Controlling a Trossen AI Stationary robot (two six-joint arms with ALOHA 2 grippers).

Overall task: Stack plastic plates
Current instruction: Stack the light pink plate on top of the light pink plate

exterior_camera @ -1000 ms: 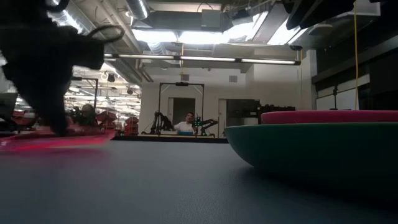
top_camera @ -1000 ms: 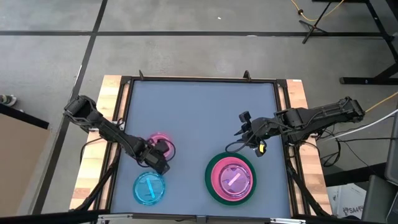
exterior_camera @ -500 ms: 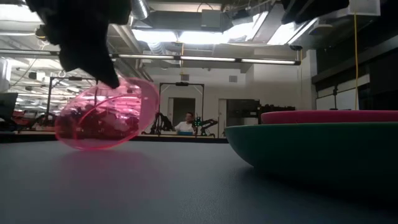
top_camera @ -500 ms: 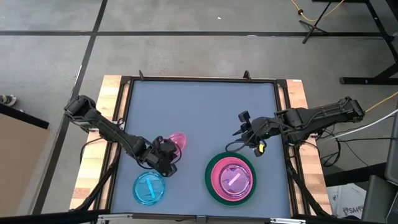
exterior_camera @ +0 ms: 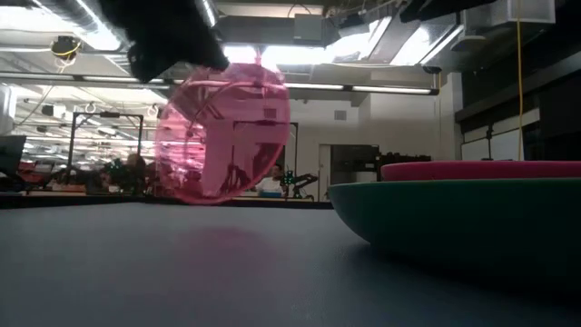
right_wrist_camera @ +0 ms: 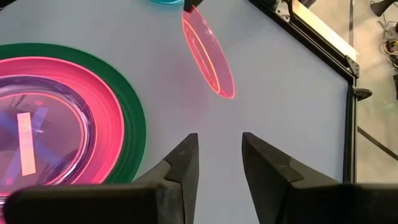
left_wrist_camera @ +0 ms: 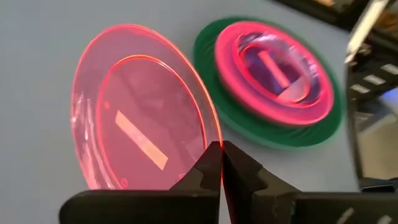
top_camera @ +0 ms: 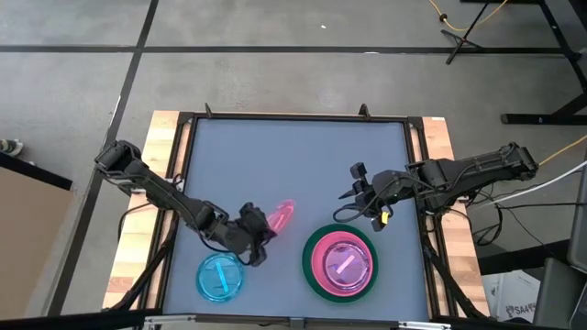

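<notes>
A small translucent pink plate (top_camera: 281,219) is pinched at its rim by the left gripper (top_camera: 260,229), whose fingers are pressed onto the edge in the left wrist view (left_wrist_camera: 221,163). The plate is held tilted almost on edge, clear of the table (top_camera: 293,156) in the low view, near the middle of the front half. A stack (top_camera: 341,263) is seen at the front right: 1 large green plate (top_camera: 312,272), 1 opaque pink plate (top_camera: 323,253) on it, and a translucent plate on top. A small translucent blue plate (top_camera: 220,277) lies flat at the front left. The right gripper (top_camera: 353,193) is held just behind the stack, fingers spread and empty.
</notes>
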